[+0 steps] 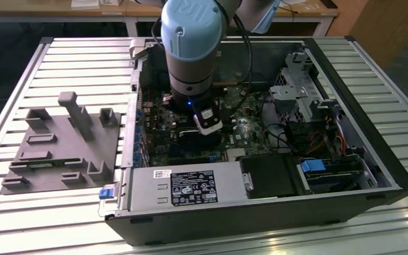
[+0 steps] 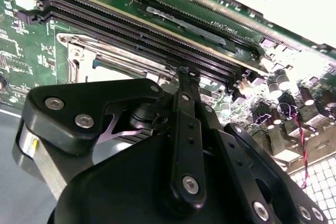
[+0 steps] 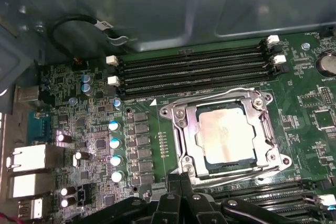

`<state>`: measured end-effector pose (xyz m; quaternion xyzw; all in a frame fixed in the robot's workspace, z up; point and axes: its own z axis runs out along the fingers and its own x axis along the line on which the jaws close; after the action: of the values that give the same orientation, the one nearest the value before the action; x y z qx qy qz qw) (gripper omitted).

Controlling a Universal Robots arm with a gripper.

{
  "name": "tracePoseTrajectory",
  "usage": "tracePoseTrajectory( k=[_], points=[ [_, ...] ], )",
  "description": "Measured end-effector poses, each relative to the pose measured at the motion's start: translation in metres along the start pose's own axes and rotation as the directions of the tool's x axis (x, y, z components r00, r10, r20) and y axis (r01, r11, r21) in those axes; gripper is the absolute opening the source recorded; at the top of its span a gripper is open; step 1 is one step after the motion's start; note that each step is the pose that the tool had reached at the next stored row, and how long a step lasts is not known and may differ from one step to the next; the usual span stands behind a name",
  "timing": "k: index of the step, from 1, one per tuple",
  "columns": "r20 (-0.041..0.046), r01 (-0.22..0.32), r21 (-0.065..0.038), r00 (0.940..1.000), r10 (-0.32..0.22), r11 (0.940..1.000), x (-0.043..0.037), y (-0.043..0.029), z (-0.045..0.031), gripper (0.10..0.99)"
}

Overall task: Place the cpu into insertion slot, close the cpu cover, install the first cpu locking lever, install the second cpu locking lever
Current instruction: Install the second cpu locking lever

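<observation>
The cpu (image 3: 227, 132), a silvery square chip, lies flat in the insertion slot (image 3: 176, 129) on the green motherboard. The cpu cover (image 3: 191, 140), a thin silver frame, is down around the chip. One wire lever (image 3: 210, 97) runs along the slot's side by the memory slots. Another wire lever (image 3: 236, 169) runs along the opposite side, nearest my gripper. My gripper (image 3: 177, 182) hangs just off a corner of the slot, its black fingers (image 2: 185, 93) pressed together with nothing seen between them. In the exterior view the gripper (image 1: 189, 133) reaches down into the open computer case.
Long black memory slots (image 3: 194, 69) run beside the socket, and a row of capacitors (image 3: 113, 142) stands on its other side. The case wall (image 3: 157, 3) rises behind. A power supply (image 1: 183, 186), a drive cage (image 1: 310, 101) and a grey fixture (image 1: 62, 143) surround the work area.
</observation>
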<state>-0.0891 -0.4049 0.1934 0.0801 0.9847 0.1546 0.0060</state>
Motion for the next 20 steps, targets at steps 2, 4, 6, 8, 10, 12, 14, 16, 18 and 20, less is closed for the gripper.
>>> tracePoseTrajectory(
  k=[2, 4, 6, 8, 10, 12, 14, 16, 18, 20],
  points=[
    [-0.0003, 0.000, -0.002, 1.0000, 0.000, 1.0000, 0.0002, 0.0004, 0.0005, 0.102],
    [-0.0032, -0.001, -0.020, 1.0000, 0.001, 0.9998, 0.0022, 0.0063, 0.0005, 0.102],
    [-0.0031, -0.001, -0.020, 1.0000, 0.001, 0.9998, 0.0023, 0.0083, -0.0057, 0.102],
    [-0.0032, -0.001, -0.020, 1.0000, 0.001, 0.9998, 0.0024, 0.0104, -0.0122, 0.102],
    [-0.0032, -0.001, -0.020, 1.0000, 0.001, 0.9998, 0.0025, 0.0126, -0.0187, 0.102],
    [-0.0025, -0.001, -0.016, 1.0000, 0.001, 0.9999, 0.0026, 0.0145, -0.0247, 0.102],
    [0.0000, 0.000, -0.002, 1.0000, 0.000, 1.0000, 0.0024, 0.0155, -0.0275, 0.102],
    [0.0033, 0.000, 0.020, 1.0000, 0.000, 0.9998, 0.0019, 0.0162, -0.0296, 0.102],
    [0.0054, 0.001, 0.033, 1.0000, -0.001, 0.9995, 0.0002, 0.0166, -0.0300, 0.102],
    [0.0054, 0.000, 0.033, 1.0000, 0.000, 0.9994, -0.0055, 0.0175, -0.0297, 0.102]
  ],
)
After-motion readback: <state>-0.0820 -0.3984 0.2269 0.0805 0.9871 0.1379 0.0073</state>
